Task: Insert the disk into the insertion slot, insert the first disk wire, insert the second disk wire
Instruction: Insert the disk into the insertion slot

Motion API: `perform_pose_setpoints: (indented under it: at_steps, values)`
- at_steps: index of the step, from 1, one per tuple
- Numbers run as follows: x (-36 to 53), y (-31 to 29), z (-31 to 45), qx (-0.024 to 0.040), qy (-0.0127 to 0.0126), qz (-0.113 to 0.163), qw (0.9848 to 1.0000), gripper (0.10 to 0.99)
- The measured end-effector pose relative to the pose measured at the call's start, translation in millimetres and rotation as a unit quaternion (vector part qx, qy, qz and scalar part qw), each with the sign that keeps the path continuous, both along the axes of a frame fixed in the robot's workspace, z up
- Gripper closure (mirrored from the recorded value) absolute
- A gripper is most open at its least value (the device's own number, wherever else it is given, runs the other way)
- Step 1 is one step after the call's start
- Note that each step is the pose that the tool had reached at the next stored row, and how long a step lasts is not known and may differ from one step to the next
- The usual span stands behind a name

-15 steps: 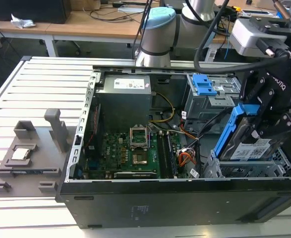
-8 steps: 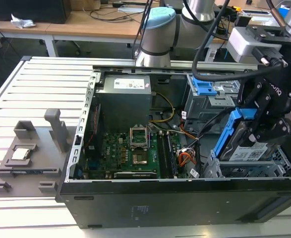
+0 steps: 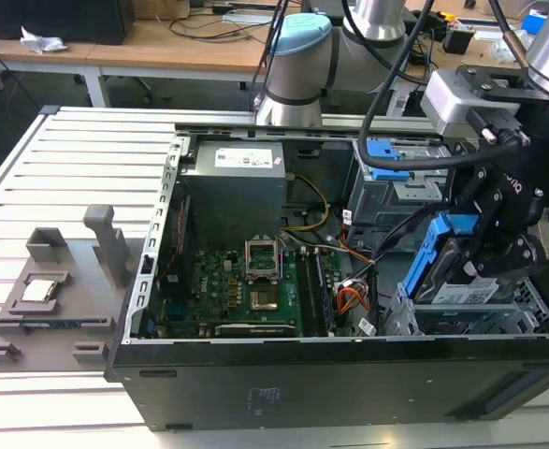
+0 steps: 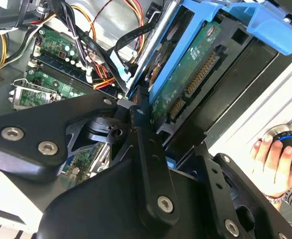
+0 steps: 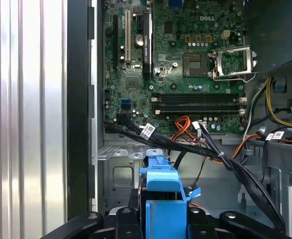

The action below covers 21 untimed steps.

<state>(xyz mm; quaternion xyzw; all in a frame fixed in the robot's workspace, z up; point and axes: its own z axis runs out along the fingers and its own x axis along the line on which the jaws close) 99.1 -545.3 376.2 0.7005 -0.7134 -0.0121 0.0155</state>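
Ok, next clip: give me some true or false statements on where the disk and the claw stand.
1. The claw grips the disk, which is tilted over the insertion slot. True.
2. The disk lies flat, fully seated in the insertion slot. False: it is tilted and held by the claw.
3. A wire is plugged into the disk's connector. False: in the second wrist view the connector is bare.
4. A person's hand is by a blue-ringed knob. True.
5. The grey fixture lies at the exterior view's right of the computer case. False: the grey fixture is at the left of the computer case.
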Motion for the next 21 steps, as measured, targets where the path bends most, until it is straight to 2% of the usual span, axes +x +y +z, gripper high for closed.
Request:
perform_pose_setpoints:
  at_steps: [4,5,9,12,13,21]
  values:
    - [-0.1,0.0,-0.5,0.0001,0.0,0.0,1.0,0.714]
    - [-0.1,0.0,-0.7,0.0002,0.0,0.0,1.0,0.651]
    - [0.0,0.0,-1.1,0.0002,0.0,0.0,1.0,0.651]
    - [0.0,0.0,-1.4,0.0001,0.0,0.0,1.0,0.851]
    - [0.0,0.0,-1.5,0.0001,0.0,0.0,1.0,0.98]
    - [0.0,0.0,-2.1,0.0002,0.0,0.0,1.0,0.98]
